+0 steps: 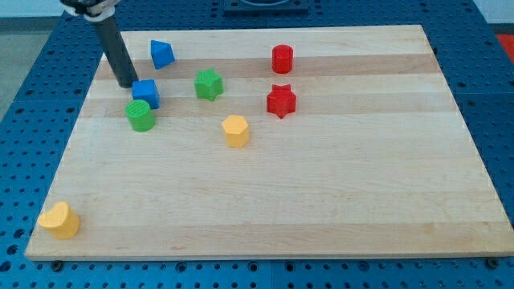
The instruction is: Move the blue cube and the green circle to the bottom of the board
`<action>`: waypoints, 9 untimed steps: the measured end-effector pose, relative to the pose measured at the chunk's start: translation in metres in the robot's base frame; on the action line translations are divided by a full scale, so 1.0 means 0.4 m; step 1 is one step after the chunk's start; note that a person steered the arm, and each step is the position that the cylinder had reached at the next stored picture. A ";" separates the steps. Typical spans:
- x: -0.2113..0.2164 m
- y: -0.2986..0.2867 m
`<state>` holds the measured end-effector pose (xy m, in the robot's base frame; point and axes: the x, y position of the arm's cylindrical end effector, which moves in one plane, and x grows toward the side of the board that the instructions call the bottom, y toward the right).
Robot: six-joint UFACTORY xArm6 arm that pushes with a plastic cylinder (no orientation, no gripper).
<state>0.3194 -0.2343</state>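
Note:
The blue cube (146, 92) sits on the wooden board (321, 201) at the upper left. The green circle (140, 116) lies just below it, touching or almost touching it. My tip (127, 83) is at the lower end of the dark rod, just to the upper left of the blue cube and very close to its left side. The rod slants up toward the view's top left.
A blue triangular block (161, 54) lies above the cube. A green star (208, 84), a yellow hexagon (235, 131), a red star (281, 100) and a red cylinder (282, 59) lie to the right. A yellow block (60, 220) sits at the bottom left corner.

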 end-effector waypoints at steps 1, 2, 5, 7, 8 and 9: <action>-0.065 0.000; -0.132 -0.003; -0.319 0.005; -0.293 0.041; -0.204 0.071; -0.109 0.087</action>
<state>0.2758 -0.1994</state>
